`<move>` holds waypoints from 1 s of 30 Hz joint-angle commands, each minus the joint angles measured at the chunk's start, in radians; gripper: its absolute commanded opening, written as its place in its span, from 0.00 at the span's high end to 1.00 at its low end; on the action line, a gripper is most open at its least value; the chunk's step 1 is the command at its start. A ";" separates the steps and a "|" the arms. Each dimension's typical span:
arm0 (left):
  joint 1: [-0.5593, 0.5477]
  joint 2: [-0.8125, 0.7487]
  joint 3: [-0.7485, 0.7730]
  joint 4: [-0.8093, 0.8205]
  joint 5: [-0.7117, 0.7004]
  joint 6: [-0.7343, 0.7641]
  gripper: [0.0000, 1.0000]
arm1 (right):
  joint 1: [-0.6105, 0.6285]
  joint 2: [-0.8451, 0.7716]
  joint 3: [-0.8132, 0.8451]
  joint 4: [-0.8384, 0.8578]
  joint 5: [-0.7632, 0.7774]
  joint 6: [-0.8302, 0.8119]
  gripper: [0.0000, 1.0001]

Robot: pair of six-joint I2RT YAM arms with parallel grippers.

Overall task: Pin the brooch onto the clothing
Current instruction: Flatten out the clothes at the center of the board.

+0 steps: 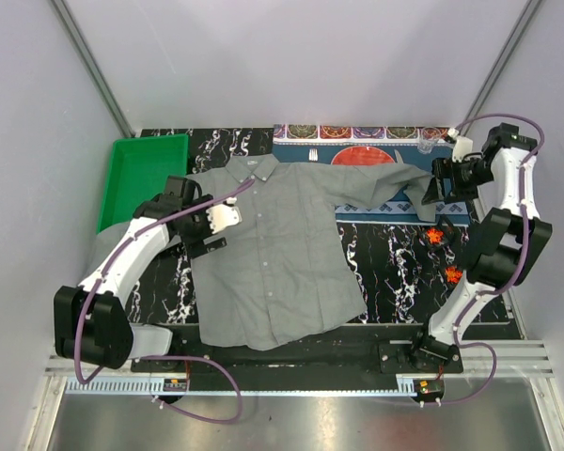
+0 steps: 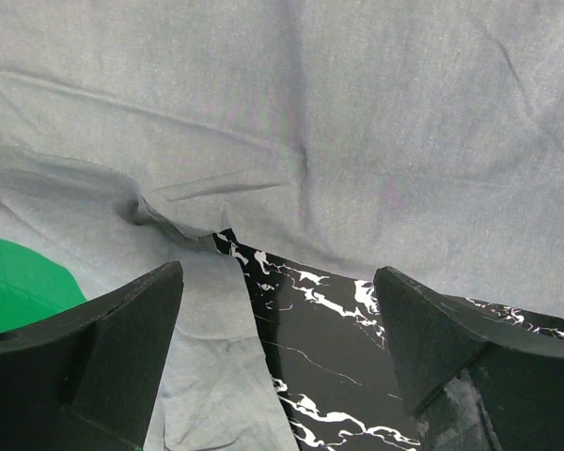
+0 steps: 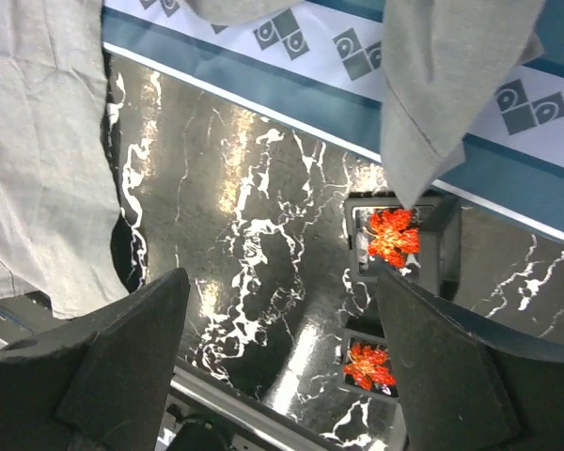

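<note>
The grey shirt (image 1: 273,254) lies flat and buttoned in the middle of the table. Two orange-red leaf brooches (image 1: 436,235) (image 1: 453,274) sit in small black holders to its right. My left gripper (image 1: 218,224) is open and empty over the shirt's left sleeve and armpit. The left wrist view shows shirt fabric (image 2: 357,113) ahead of that gripper (image 2: 277,272). My right gripper (image 1: 433,188) is open and empty, high above the right sleeve. The right wrist view shows this gripper (image 3: 280,277), the sleeve tip (image 3: 442,75) and both brooches (image 3: 390,235) (image 3: 367,365) below.
A green tray (image 1: 141,174) stands at the back left and shows in the left wrist view (image 2: 19,282). A blue patterned placemat (image 1: 376,141) lies at the back right, partly under the right sleeve. The table top is black marble (image 3: 254,216).
</note>
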 commanded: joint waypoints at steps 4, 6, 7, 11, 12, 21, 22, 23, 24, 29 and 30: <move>0.001 -0.039 -0.018 0.003 0.059 -0.009 0.10 | 0.003 -0.056 -0.072 0.194 -0.116 0.020 0.19; -0.001 -0.039 -0.021 0.005 0.059 -0.009 0.11 | 0.001 -0.050 -0.059 0.206 -0.107 0.003 0.24; 0.001 -0.039 -0.026 0.005 0.059 -0.011 0.10 | 0.001 -0.032 -0.050 0.203 -0.100 -0.006 0.30; -0.001 -0.039 -0.032 0.009 0.059 -0.008 0.10 | 0.000 0.037 -0.010 0.197 -0.001 -0.031 0.37; -0.001 -0.037 -0.034 0.011 0.057 -0.006 0.11 | 0.001 0.051 0.006 0.196 0.016 -0.034 0.37; 0.001 -0.016 -0.028 0.013 0.049 -0.002 0.11 | 0.001 0.188 0.140 0.164 0.062 0.021 0.44; 0.001 -0.012 -0.026 0.013 0.048 -0.002 0.10 | 0.001 0.212 0.155 0.151 0.062 0.023 0.44; 0.001 -0.012 -0.028 0.013 0.049 -0.002 0.10 | 0.001 0.226 0.171 0.142 0.061 0.026 0.46; -0.001 -0.012 -0.026 0.014 0.048 0.000 0.11 | 0.001 0.240 0.206 0.119 0.058 0.027 0.50; -0.001 -0.008 -0.028 0.017 0.039 0.001 0.10 | 0.001 0.320 0.324 0.052 0.021 0.050 0.58; 0.001 -0.009 -0.028 0.017 0.039 0.001 0.11 | 0.001 0.333 0.350 0.009 0.015 0.052 0.58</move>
